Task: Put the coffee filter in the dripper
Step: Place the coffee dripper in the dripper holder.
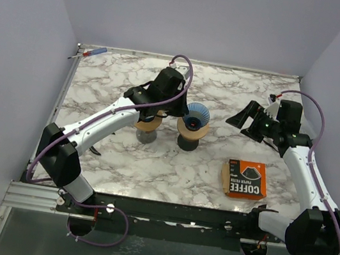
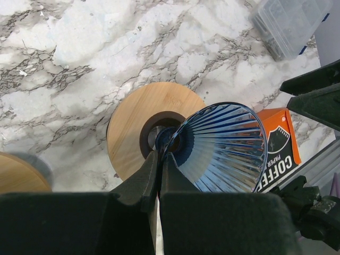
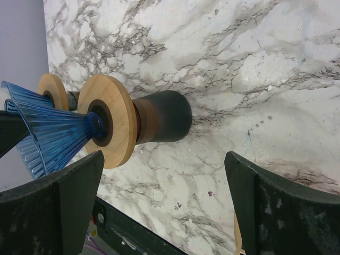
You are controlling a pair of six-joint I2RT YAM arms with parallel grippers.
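Observation:
The blue ribbed glass dripper (image 1: pixel 197 113) (image 2: pixel 228 149) (image 3: pixel 48 127) leans over a round wooden-topped stand (image 1: pixel 192 133) (image 2: pixel 133 133) (image 3: pixel 114 119), its narrow end at the stand's dark centre ring. My left gripper (image 1: pixel 178 106) (image 2: pixel 160 154) is shut on the dripper's wall at its wide rim. To the right, my right gripper (image 1: pixel 239 120) (image 3: pixel 163 159) hovers open above bare marble with nothing between its fingers. No loose coffee filter shows; an orange box of coffee paper filters (image 1: pixel 244 179) (image 2: pixel 281 149) lies flat near the front right.
A second wooden-topped stand (image 1: pixel 147 129) (image 2: pixel 16 172) (image 3: pixel 50 87) stands just left of the first. A red and blue tool (image 1: pixel 94 53) lies at the back left corner. A clear plastic case (image 2: pixel 287 26) sits by the table's right edge. Purple walls enclose the marble table (image 1: pixel 120 158).

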